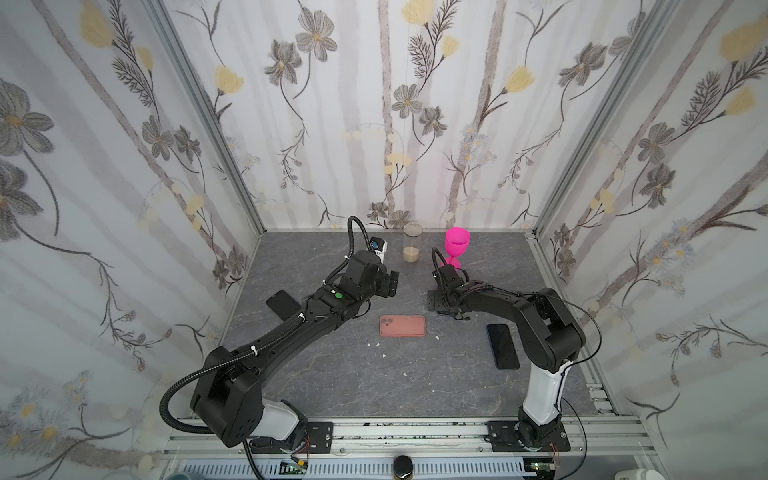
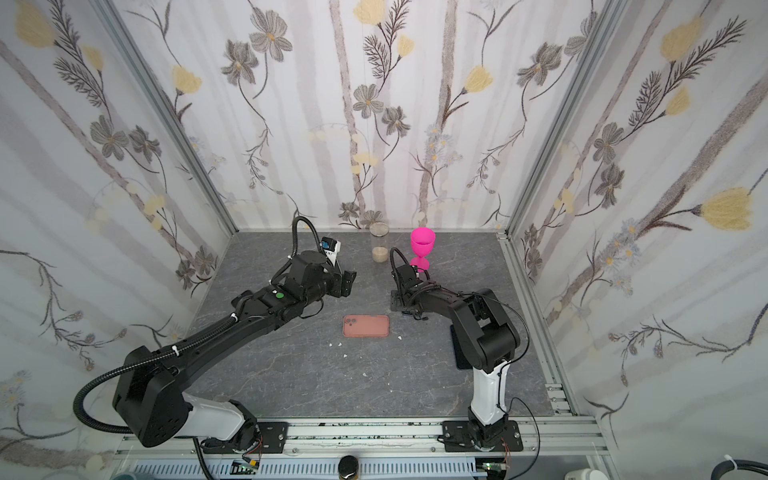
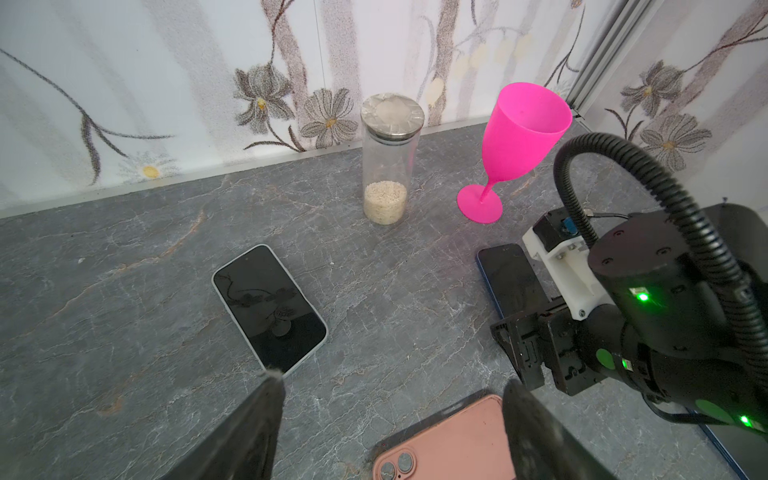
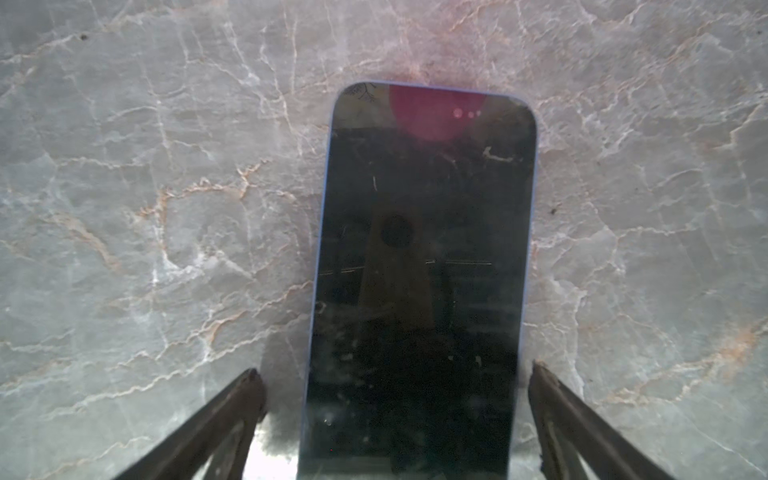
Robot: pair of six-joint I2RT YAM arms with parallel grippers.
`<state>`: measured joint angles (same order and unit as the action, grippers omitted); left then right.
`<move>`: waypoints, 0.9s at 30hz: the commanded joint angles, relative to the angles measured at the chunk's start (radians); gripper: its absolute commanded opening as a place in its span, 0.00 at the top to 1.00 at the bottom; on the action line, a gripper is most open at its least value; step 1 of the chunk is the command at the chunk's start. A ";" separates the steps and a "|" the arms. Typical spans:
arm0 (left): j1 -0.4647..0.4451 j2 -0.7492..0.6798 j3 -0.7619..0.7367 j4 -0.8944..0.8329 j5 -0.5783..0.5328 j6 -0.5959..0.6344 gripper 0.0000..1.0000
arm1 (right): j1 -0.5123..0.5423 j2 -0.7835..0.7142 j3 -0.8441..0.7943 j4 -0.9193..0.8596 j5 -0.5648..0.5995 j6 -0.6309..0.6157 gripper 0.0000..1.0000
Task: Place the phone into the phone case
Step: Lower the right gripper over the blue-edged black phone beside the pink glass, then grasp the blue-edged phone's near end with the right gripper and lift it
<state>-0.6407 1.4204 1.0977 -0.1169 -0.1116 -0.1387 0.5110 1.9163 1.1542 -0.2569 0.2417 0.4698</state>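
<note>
The pink phone case [image 1: 402, 326] [image 2: 366, 325] lies flat mid-table, camera holes to the left; its end shows in the left wrist view [image 3: 449, 440]. My right gripper [image 4: 397, 370] [image 1: 435, 301] is open and points down, one finger on each side of a dark blue-edged phone [image 4: 424, 257] [image 3: 509, 278], with gaps on both sides. The right wrist hides that phone in both top views. My left gripper [image 3: 392, 380] [image 1: 388, 284] hangs open and empty above the table behind the case. A white-edged phone [image 3: 270, 307] [image 1: 282, 303] lies at the left, a third phone [image 1: 503, 345] at the right.
A lidded glass jar [image 1: 412, 248] [image 3: 386, 166] with pale grains and a pink goblet [image 1: 457, 247] [image 3: 519, 141] stand near the back wall, just behind both grippers. Small white crumbs [image 1: 376, 344] lie in front of the case. Papered walls close three sides.
</note>
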 commanded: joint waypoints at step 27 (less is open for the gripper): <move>0.018 -0.031 0.004 0.003 -0.027 0.011 0.17 | -0.013 -0.056 -0.050 -0.004 -0.026 -0.024 0.39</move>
<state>-0.6258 1.3964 1.0977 -0.1246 -0.1276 -0.1341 0.4969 1.8854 1.1172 -0.2462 0.2142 0.4511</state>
